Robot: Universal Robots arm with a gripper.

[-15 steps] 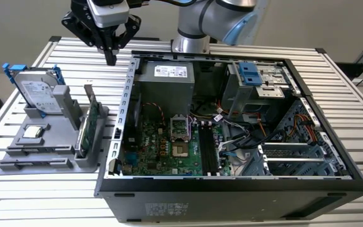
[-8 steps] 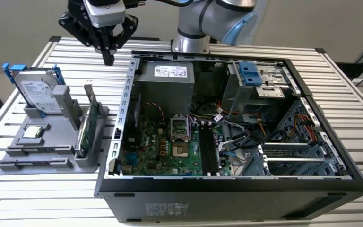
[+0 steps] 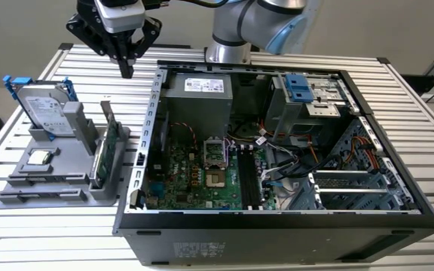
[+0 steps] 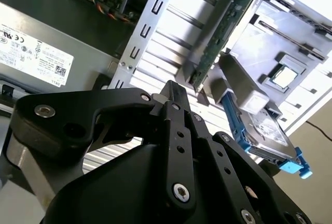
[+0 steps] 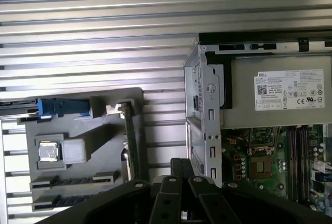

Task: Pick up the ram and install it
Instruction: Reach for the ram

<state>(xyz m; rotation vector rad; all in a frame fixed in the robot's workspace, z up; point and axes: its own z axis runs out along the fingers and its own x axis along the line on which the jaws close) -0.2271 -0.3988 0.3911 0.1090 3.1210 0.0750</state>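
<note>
claw [image 3: 126, 72] [image 4: 174, 86] [image 5: 180, 163] hangs above the table [image 3: 74, 237], fingertips down, over the gap between the grey holder [image 3: 115, 195] and the open computer case [image 3: 277, 228]. it touches neither.

claw state: fingers drawn together to a single point in the exterior view. no gap between them in both wrist views. nothing gripped.

ram [image 5: 72, 181]: thin dark bluish stick, on edge in a long slot of the holder, with a second like slot just beside it. claw is up and off it, no contact.

holder sits on the table to the exterior view's left of the case.

also in the holder:
- green card [image 3: 111, 144], upright, on the side nearest the case
- hard drive [image 3: 47, 110] with blue rails, propped upright
- processor chip [image 3: 40, 157], lying flat

case lies on its side, cover off, motherboard [image 3: 194, 180] exposed. long black memory slots [image 3: 247, 183] run beside the processor socket.
</note>
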